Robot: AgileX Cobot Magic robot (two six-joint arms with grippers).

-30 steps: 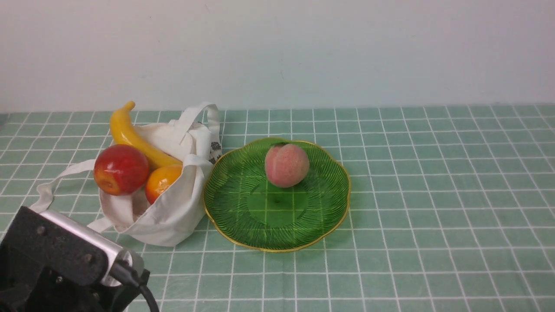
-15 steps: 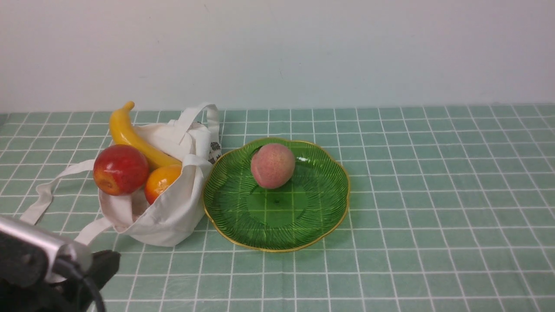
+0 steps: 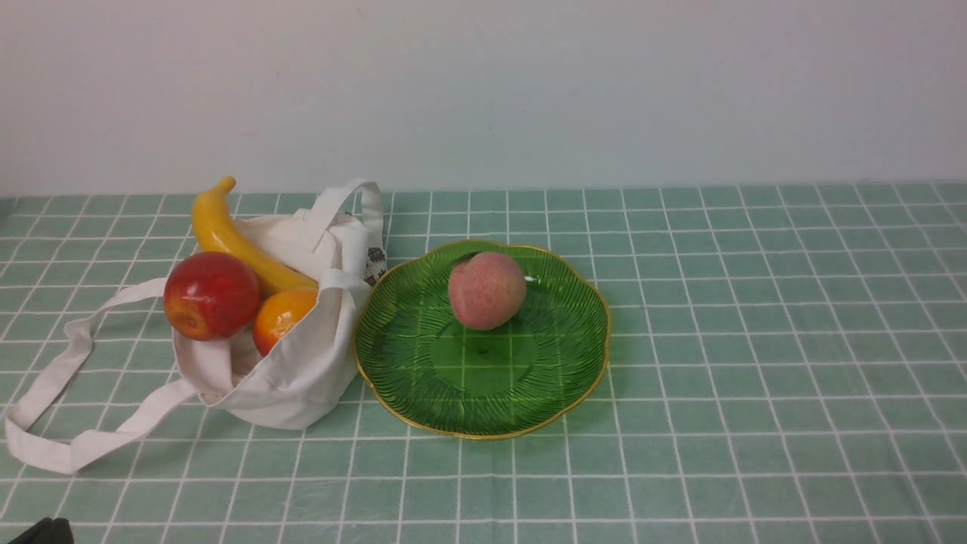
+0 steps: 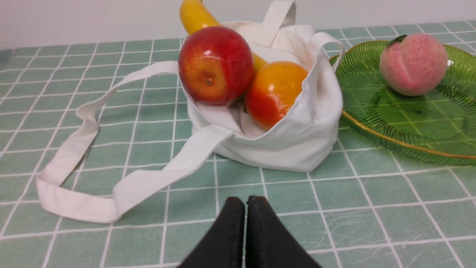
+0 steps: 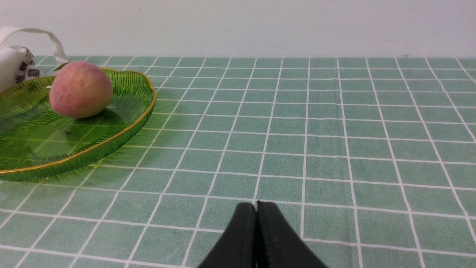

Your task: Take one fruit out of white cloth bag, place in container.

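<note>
The pink speckled peach point(image 3: 487, 291) rests in the back half of the green ribbed dish point(image 3: 423, 378), free of any gripper; it also shows as the peach point(image 4: 413, 69) and the peach point(image 5: 80, 89). Left of the dish slumps the white cloth bag point(image 3: 298, 370), its strap point(image 3: 53, 408) trailing toward the near left. My left gripper point(image 4: 245, 201) is shut with nothing in it, low over the cloth, well short of the bag point(image 4: 297, 137). My right gripper point(image 5: 256, 205) is shut and holds nothing, right of the dish point(image 5: 122, 130).
A red apple point(image 3: 211, 295), an orange point(image 3: 281, 316) and a yellow banana point(image 3: 227, 234) sit in the bag's mouth. The table wears a green checked cloth point(image 3: 755, 340), with a pale wall behind. A dark bit of the left arm point(image 3: 38, 533) shows at the bottom left corner.
The left arm has drawn back toward the near left, almost out of the front view. The peach rolled left in the dish, then slightly back right.
</note>
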